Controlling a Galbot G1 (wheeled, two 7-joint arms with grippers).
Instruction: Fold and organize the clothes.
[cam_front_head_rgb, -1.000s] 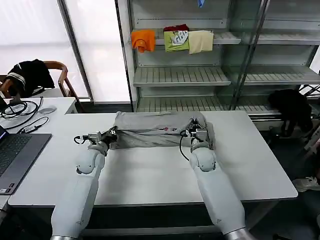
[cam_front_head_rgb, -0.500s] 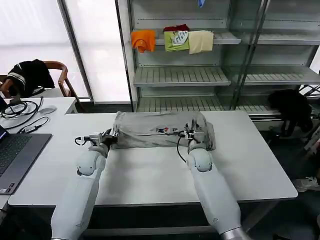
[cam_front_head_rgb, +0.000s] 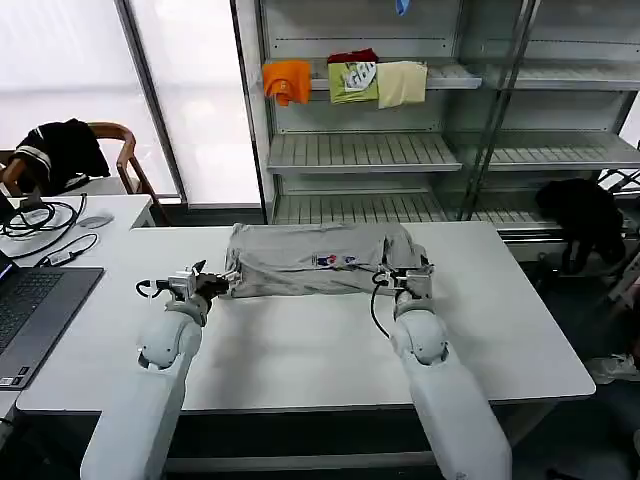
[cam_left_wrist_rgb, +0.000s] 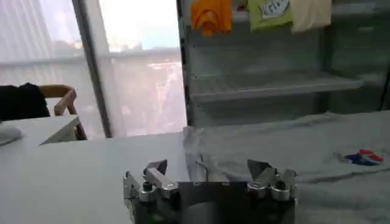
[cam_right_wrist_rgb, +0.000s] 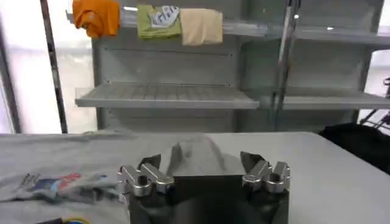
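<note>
A light grey shirt (cam_front_head_rgb: 310, 262) lies folded into a wide band at the back of the white table (cam_front_head_rgb: 300, 350), its small colourful print (cam_front_head_rgb: 337, 260) facing up. My left gripper (cam_front_head_rgb: 220, 281) stands open at the band's left end, with the cloth's edge (cam_left_wrist_rgb: 201, 152) just beyond its spread fingers (cam_left_wrist_rgb: 155, 167). At the band's right end my right gripper (cam_front_head_rgb: 405, 271) is open too, and a bump of grey cloth (cam_right_wrist_rgb: 195, 152) rises right in front of its jaws. Neither holds the shirt. In the right wrist view the print (cam_right_wrist_rgb: 52, 181) lies off to one side.
A laptop (cam_front_head_rgb: 30, 310), cables and a mouse (cam_front_head_rgb: 95, 219) sit on the left table. A chair with a black garment (cam_front_head_rgb: 60, 145) stands behind them. Orange (cam_front_head_rgb: 287, 80), green and cream folded garments rest on the shelf. Another black garment (cam_front_head_rgb: 580, 215) hangs at the right.
The shirt is still folded into a band and the print still faces up. Both grippers have moved outward to the band's ends, the left one leftward, the right one rightward.
</note>
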